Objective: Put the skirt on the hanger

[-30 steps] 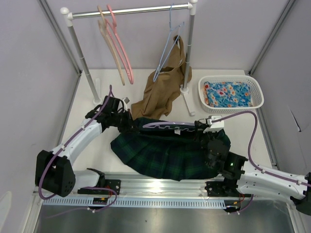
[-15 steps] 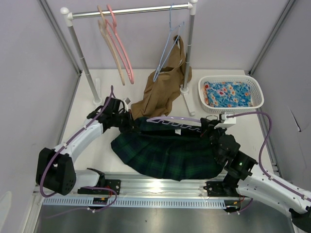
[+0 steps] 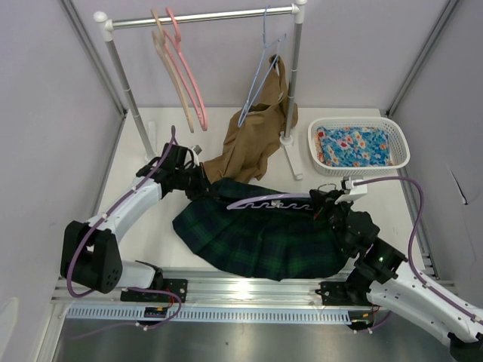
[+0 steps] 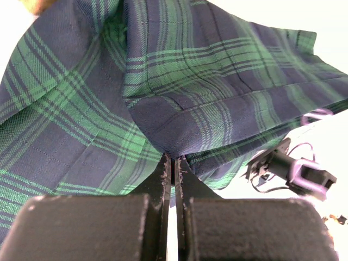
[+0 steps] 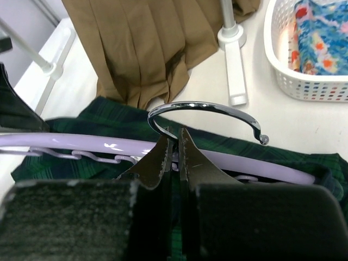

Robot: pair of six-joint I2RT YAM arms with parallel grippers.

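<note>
A robotics lab cell is indicated by grey panel walls, an aluminium mounting rail and a clothes rack on the desk.

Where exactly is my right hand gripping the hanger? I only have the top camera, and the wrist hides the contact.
Observer: On the right wrist camera, the right hand pinches the hanger at its neck, just below the chrome hook, with the fingers closed tight.
Operator: And the other arm, has it actually caught cloth?
Observer: Yes. The left wrist camera shows the left hand shut on a raised fold of the skirt, with the plaid bunched right at the fingertips.
</note>
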